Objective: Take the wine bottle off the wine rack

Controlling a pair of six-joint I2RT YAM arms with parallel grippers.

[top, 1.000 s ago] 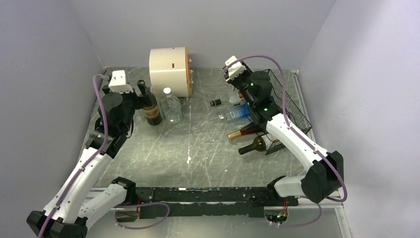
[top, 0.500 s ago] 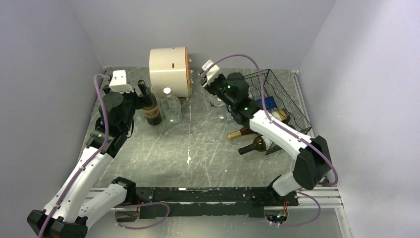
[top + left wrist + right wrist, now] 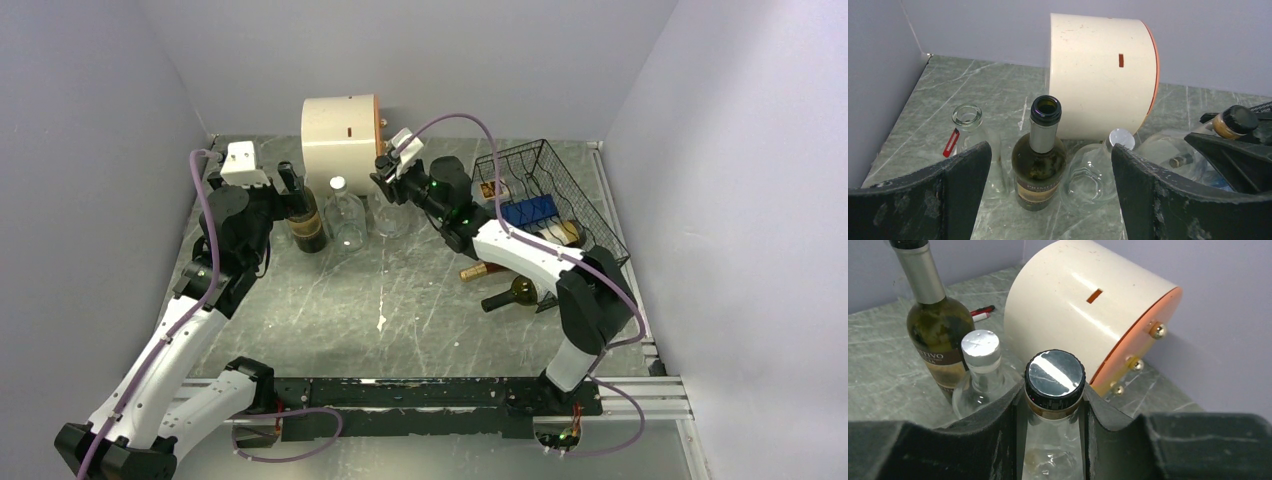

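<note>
The right gripper (image 3: pixel 1053 411) is clamped narrow on the neck of the clear black-capped bottle (image 3: pixel 1054 374), just under the cap, so the bottle hangs straight down from the fingers with its long axis upright. From above, this bottle (image 3: pixel 390 216) is off the wine rack (image 3: pixel 575 195) and well apart from it, toward the left, at the end of the outstretched right arm. It stands or hangs over the marble table (image 3: pixel 400 300), just in front of the cream drum (image 3: pixel 340 140) and just beside a silver-capped clear bottle (image 3: pixel 345 222). Whether its base already touches the table cannot be told. The move ahead looks like a straight lowering and release, and it turns on the narrow slot between the drum and the silver-capped neighbour. The glass is colourless and see-through, with a glossy black cap whose flat top reflects the light and a tan band below it; it looks smooth, hence slippery at the neck. The left gripper (image 3: pixel 1048 172) is spread wide, its fingers either side of an open dark wine bottle (image 3: pixel 1039 165) without touching it, so the right arm alone has the task's bottle. Two more bottles lie with their necks poking out of the rack's near side: a gold-foiled one (image 3: pixel 485 270) and a dark green one (image 3: pixel 515 292).
</note>
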